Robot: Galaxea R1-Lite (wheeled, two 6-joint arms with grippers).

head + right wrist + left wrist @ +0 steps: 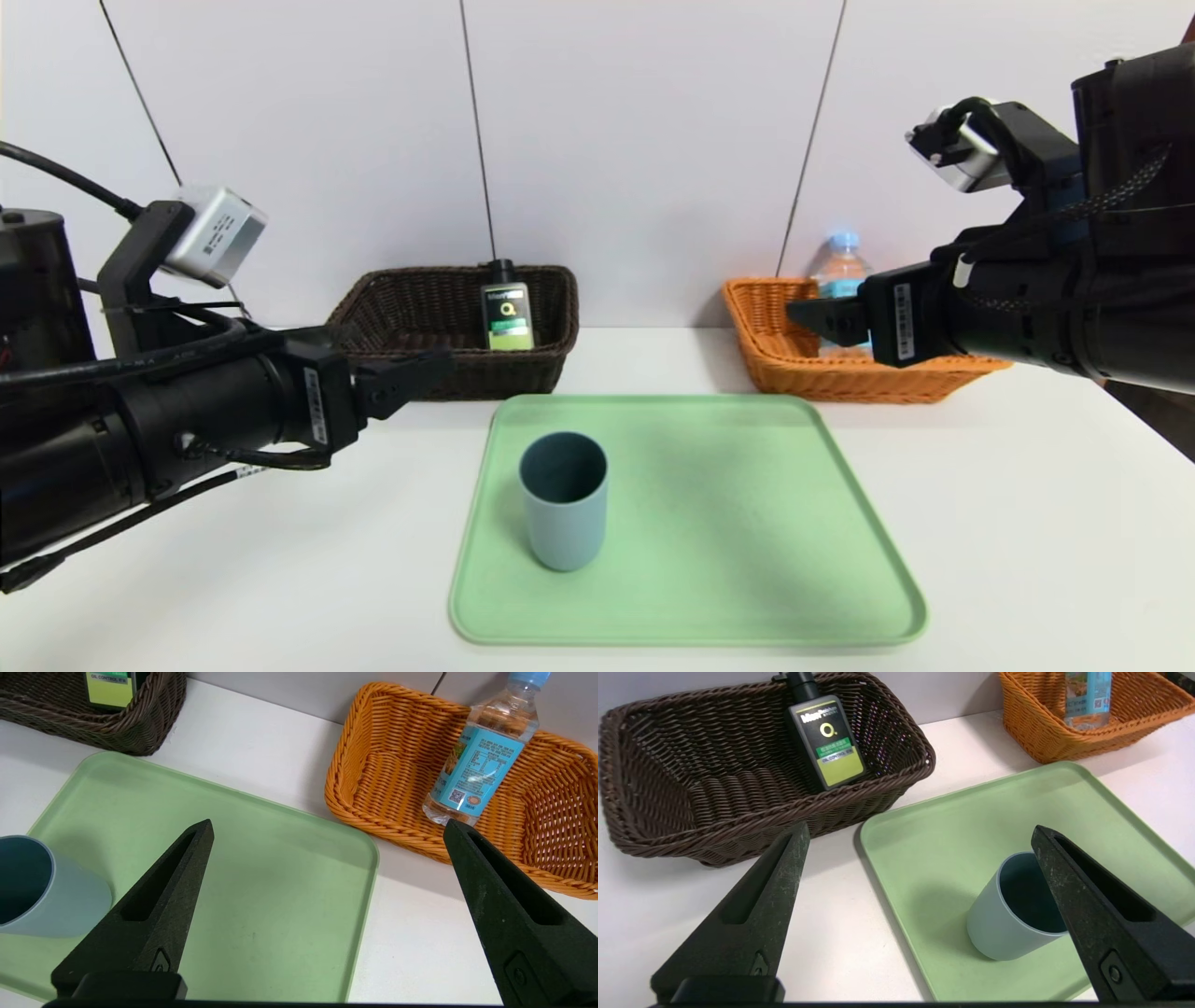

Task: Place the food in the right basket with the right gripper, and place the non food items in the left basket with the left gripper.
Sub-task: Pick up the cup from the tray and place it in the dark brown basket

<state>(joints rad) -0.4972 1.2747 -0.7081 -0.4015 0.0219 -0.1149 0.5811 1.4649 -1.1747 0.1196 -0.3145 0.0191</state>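
Two baskets sitting along far wall w/ bare white table strip between them: dark brown basket far left, orange basket far right. Standing upright in brown one, toward its right end: black pump bottle. Standing in orange one: clear water bottle, partly hidden in head view behind right claw. Lying centre-near, green tray, far edge just short of both baskets, near edge close to table front. Resting upright on tray's left half, near its left rim: blue-grey cup, mouth up, rest of tray bare. Leaving wide open table either side of tray.

Hovering above table at left, left gripper pointing roughly level twd centre-right, fingers spread wide, holding nothing; cup showing just past one fingertip in left wrist view. Hanging at right, right gripper raised in front of orange basket, aiming inward & slightly down, fingers also wide apart, gripping nothing.
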